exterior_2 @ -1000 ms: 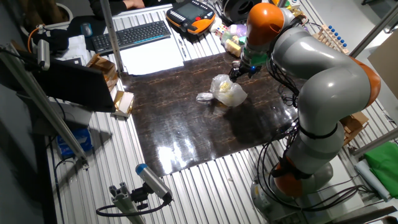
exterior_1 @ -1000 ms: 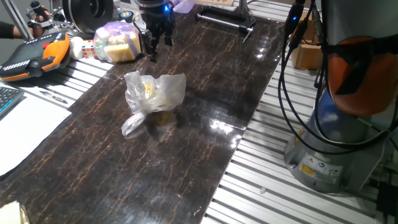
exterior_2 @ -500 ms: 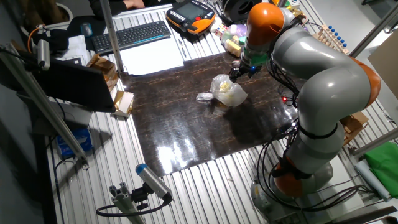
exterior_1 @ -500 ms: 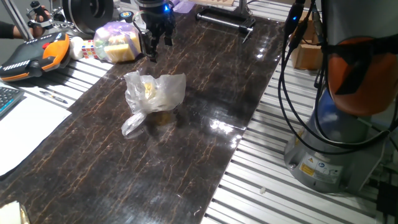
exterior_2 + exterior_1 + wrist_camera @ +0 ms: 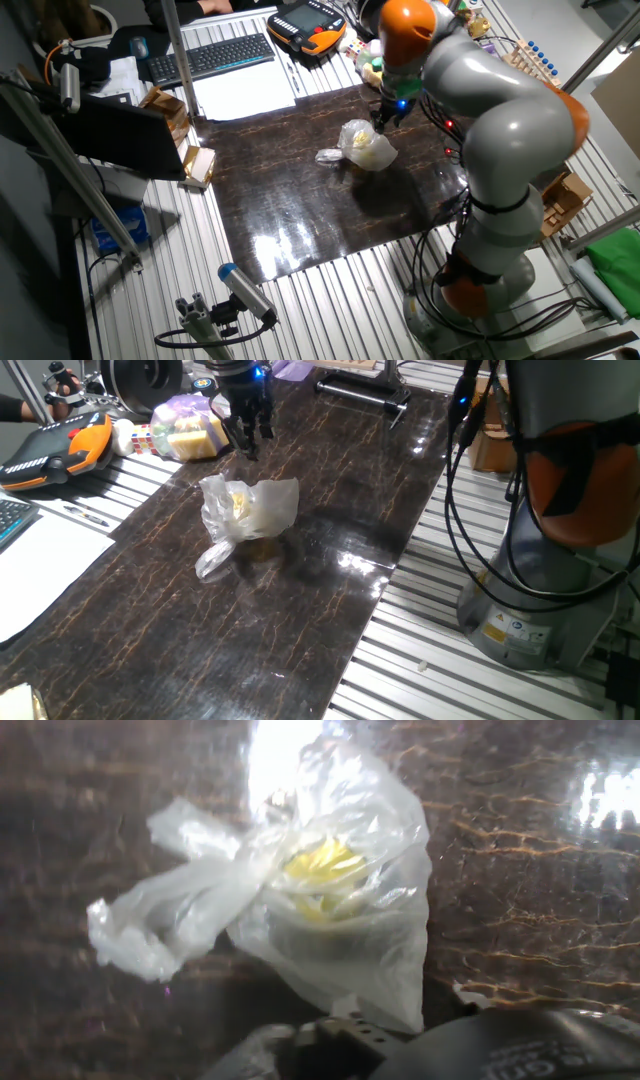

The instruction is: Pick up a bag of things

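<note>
The bag of things (image 5: 250,510) is a small clear, wrinkly plastic bag with pale yellow pieces inside and a twisted tail pointing toward the front left. It lies on the dark marbled mat (image 5: 300,600). It also shows in the other fixed view (image 5: 365,146) and fills the hand view (image 5: 330,910). My gripper (image 5: 250,438) hangs above the mat just behind the bag, apart from it, fingers pointing down and spread, holding nothing. It also shows in the other fixed view (image 5: 381,118).
A purple-tinted bag with a yellow block (image 5: 187,428) lies left of the gripper. An orange teach pendant (image 5: 55,448), white paper (image 5: 45,565) and a keyboard (image 5: 210,55) are to the left. A black bar (image 5: 362,393) lies at the back. The robot base (image 5: 540,600) stands right.
The arm has swung and the gripper has turned slightly above the mat. The bag has not moved.
</note>
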